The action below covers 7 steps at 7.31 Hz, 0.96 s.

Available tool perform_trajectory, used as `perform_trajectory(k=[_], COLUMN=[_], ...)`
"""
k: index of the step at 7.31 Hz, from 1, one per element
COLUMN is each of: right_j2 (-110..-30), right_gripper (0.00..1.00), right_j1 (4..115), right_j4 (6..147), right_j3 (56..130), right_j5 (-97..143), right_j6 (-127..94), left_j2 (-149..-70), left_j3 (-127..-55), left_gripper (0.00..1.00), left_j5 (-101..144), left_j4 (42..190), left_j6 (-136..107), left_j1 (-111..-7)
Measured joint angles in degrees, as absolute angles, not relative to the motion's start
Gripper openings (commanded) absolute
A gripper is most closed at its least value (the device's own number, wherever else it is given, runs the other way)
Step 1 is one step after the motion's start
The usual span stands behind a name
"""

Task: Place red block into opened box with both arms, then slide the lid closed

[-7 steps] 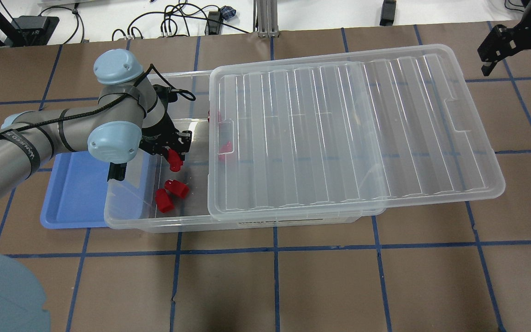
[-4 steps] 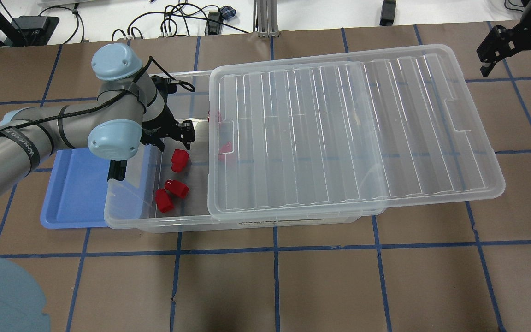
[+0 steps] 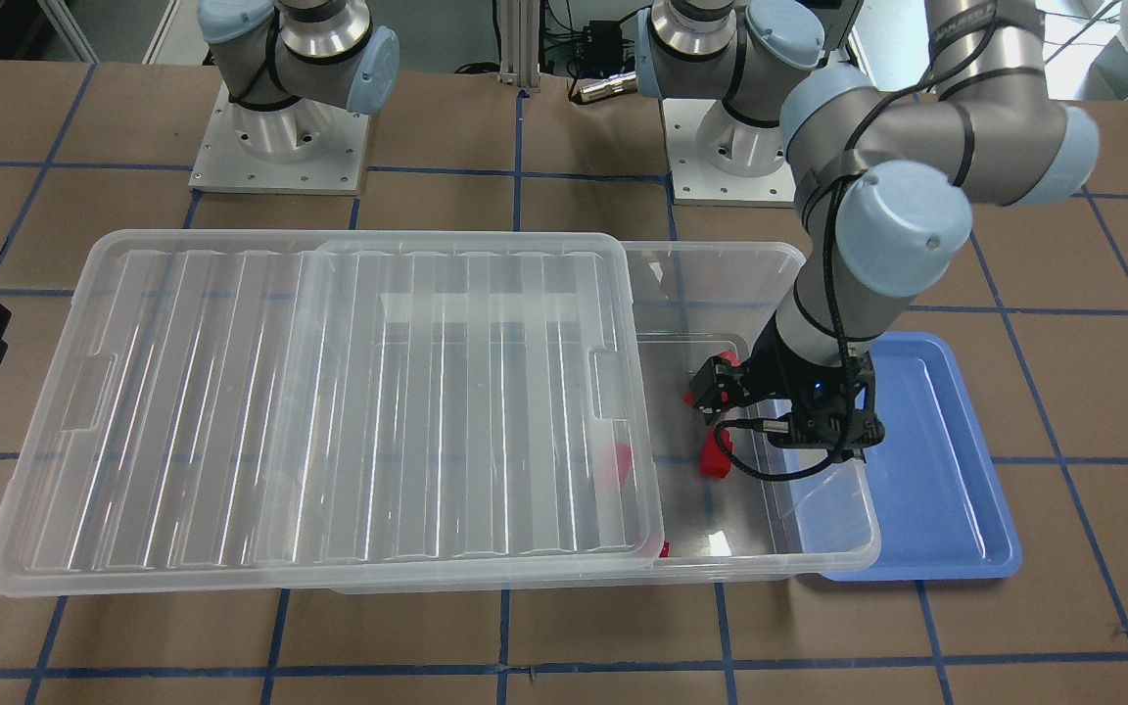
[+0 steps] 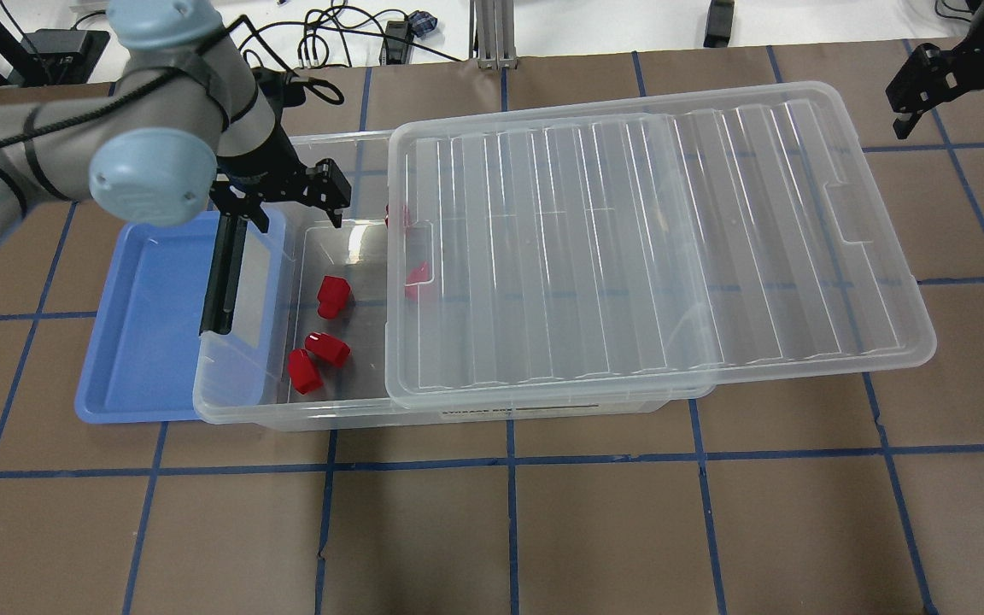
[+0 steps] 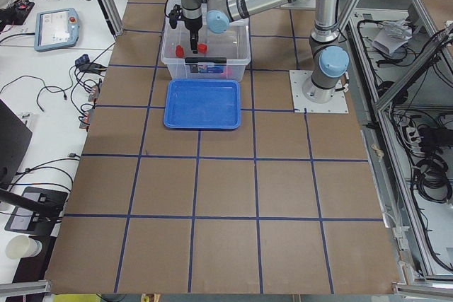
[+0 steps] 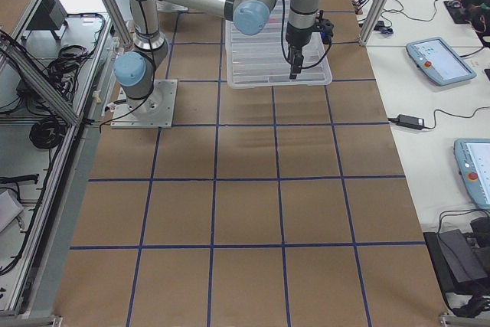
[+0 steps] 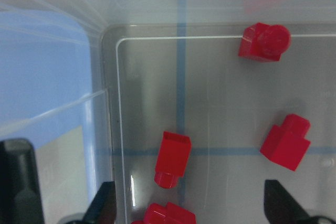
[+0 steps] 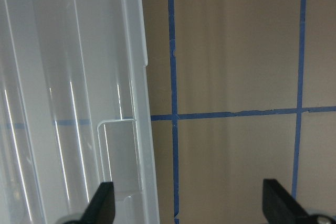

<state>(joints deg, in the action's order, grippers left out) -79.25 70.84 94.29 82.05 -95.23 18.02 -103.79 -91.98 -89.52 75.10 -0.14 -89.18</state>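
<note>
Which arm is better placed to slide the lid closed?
Right. The right end effector hovers open by the lid's overhanging end, near its notch; the left end effector is over the box's open end.

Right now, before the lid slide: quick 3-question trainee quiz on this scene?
1. True or false: the left gripper is shut on something.
2. The lid on the box is: A) fully shut; B) slid aside, leaving the end by the blue tray open; C) lying in the tray.
3. Overhead view: how many red blocks lie wholly clear of the lid?
Key: 1 false, its jaws are open and empty; 2 B; 3 three.
</note>
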Motion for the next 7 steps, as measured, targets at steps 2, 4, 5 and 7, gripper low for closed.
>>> perform_trajectory(k=[2, 4, 5, 7], right_j2=[-79.23, -78.89, -78.66, -78.37], right_gripper=[1.0, 1.0, 1.0, 1.0], right_j1=[70.84, 70.75, 70.58, 69.67], right_j4=[94.27, 94.77, 95.02, 95.26], right_j3=[82.29, 82.64, 82.86, 84.85], right_j5=[-95.46, -95.68, -95.75, -95.79], right_j6=[18.02, 18.02, 18.02, 18.21], left_j2=[-99.66, -95.08, -93.59, -92.9], left_j3=[-83.61, -81.94, -82.49, -85.0], left_gripper=[1.0, 1.0, 1.0, 1.0], left_j5=[-92.15, -92.33, -91.58, -89.92], left_j4=[87.74, 92.17, 92.63, 92.41], left_j6=[-0.08, 1.2, 2.13, 2.25], left_j1=[-89.26, -89.38, -89.46, -90.69])
